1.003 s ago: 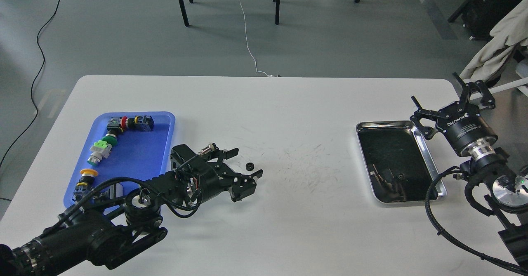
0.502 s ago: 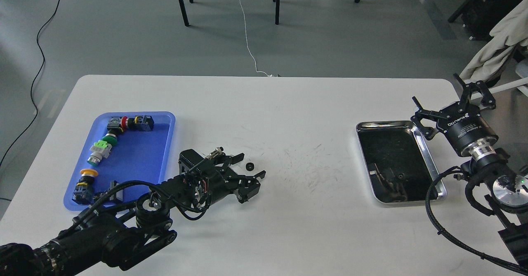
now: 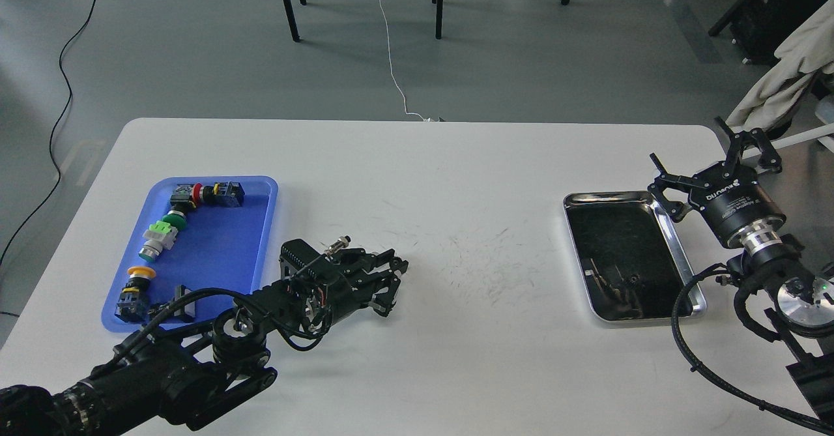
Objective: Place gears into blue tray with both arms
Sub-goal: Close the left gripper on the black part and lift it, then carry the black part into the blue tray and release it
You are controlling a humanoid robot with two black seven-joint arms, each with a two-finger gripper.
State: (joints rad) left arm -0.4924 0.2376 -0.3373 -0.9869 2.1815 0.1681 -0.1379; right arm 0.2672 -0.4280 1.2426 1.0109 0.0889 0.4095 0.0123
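Note:
The blue tray [image 3: 225, 244] lies at the left of the white table and holds several coloured push-button switches [image 3: 163, 235]. Just right of the tray, my left gripper [image 3: 395, 270] rests low on the table with its fingers drawn together. The gear is hidden between those fingertips and no black disc shows on the table beside them. At the far right, my right gripper [image 3: 709, 150] is raised beside the table edge, fingers spread wide and holding nothing.
A shiny steel tray [image 3: 681, 263] sits at the right of the table [image 3: 456, 175], close under the right gripper. Black cables loop off both wrists. A cloth hangs past the table's right edge.
My left gripper slid slightly forward and its fingers closed over the small black gear that lay between them. The right arm has not moved.

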